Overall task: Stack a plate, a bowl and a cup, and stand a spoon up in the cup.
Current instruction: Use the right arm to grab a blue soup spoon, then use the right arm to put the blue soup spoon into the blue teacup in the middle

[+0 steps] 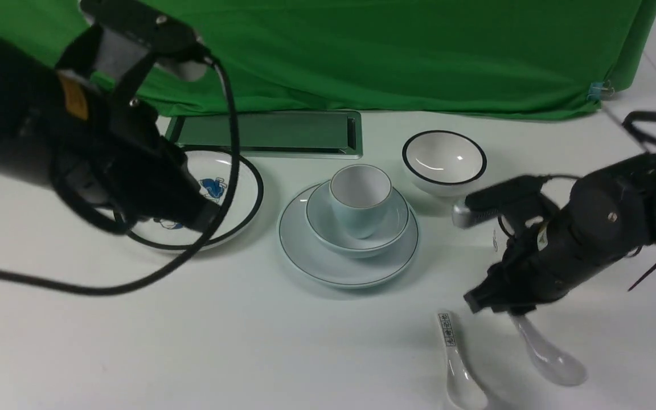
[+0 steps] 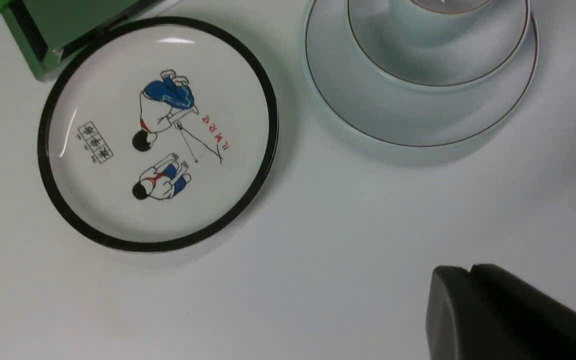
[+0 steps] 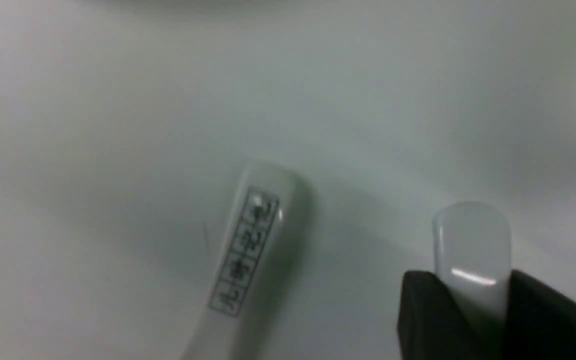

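Note:
The pale blue-green plate (image 1: pixel 305 259) sits mid-table with the shallow bowl (image 1: pixel 394 223) on it and the handleless cup (image 1: pixel 359 196) upright inside the bowl; the same stack shows in the left wrist view, plate (image 2: pixel 398 120), bowl (image 2: pixel 468 65). To the front right, my right gripper (image 1: pixel 504 310) (image 3: pixel 470 281) is shut on the handle of the plain white spoon (image 1: pixel 550 356) (image 3: pixel 470 240), whose scoop end is low by the table. Left of the stack, my left gripper (image 1: pixel 208 219) (image 2: pixel 460 272) is shut and holds nothing.
A white spoon with printed characters (image 1: pixel 456 364) (image 3: pixel 248 240) lies just left of the held spoon. A black-rimmed cartoon plate (image 1: pixel 237 188) (image 2: pixel 43 150) lies under my left arm. A black-rimmed white bowl (image 1: pixel 443 159) stands back right. A green box (image 1: pixel 265 134) and green cloth (image 1: pixel 390 51) line the back.

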`<state>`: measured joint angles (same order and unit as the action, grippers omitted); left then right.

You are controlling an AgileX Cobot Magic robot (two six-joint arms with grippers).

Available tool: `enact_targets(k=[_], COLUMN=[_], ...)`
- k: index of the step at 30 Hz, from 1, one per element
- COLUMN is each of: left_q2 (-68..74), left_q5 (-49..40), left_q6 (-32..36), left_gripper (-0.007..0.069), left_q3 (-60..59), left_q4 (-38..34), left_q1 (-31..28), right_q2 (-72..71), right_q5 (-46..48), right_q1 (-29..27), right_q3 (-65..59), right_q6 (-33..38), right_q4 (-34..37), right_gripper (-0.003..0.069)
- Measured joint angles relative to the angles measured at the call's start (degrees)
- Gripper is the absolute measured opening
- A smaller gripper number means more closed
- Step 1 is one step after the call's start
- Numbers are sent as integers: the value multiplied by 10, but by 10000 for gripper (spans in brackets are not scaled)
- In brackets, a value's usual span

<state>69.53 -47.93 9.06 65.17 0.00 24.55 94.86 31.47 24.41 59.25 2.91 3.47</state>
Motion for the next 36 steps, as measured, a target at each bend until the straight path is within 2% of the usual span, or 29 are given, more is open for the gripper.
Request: enact_targets(k=[2,5,6,8,9,12,13,14,15,16,17,18,20,25,36], left_q2=[-17,-54,-56,-73,-74,-79,-79,-79,-79,-79,-79,-79,-79,-79,-79], left_q5=[33,133,133,184,187,207,208,213,213,216,217,221,228,239,244], left_q6=[0,-10,-11,-13,-14,-14,-14,-14,-14,-15,-15,-15,-15,-15,-15], left_gripper=[-36,-36,-36,-36,-36,-36,-36,-36,-36,-36,-36,-36,-36,-36,-36], left_q3=[-23,-86,-89,-123,-127,-150,-151,-156,-157,-159,-159,-159,-159,-159,-159], left_q4=[0,-6,-7,-11,-11,-11,-11,-11,-11,-11,-11,-11,-10,-9,13], left_q1=[0,0,0,0,0,0,0,0,0,0,0,0,0,0,0], right_q2=[-26,-81,-81,-90,-89,-62,-57,-31,-23,8,12,45,84,153,189], right_q5=[-19,-163,-163,-297,-306,-466,-486,-562,-581,-653,-662,-728,-795,-861,-843], right_q1=[0,0,0,0,1,10,11,22,24,34,36,47,60,79,80], right_q3=[16,36,36,37,37,37,37,37,37,37,37,37,37,37,37], right_q6=[5,10,9,-21,-29,-61,-62,-66,-67,-68,-68,-68,-71,-67,-4], right_q4=[0,2,2,3,3,5,5,5,5,5,5,4,2,-9,-9], right_gripper=[176,176,176,176,176,176,176,176,176,176,176,176,176,176,177])
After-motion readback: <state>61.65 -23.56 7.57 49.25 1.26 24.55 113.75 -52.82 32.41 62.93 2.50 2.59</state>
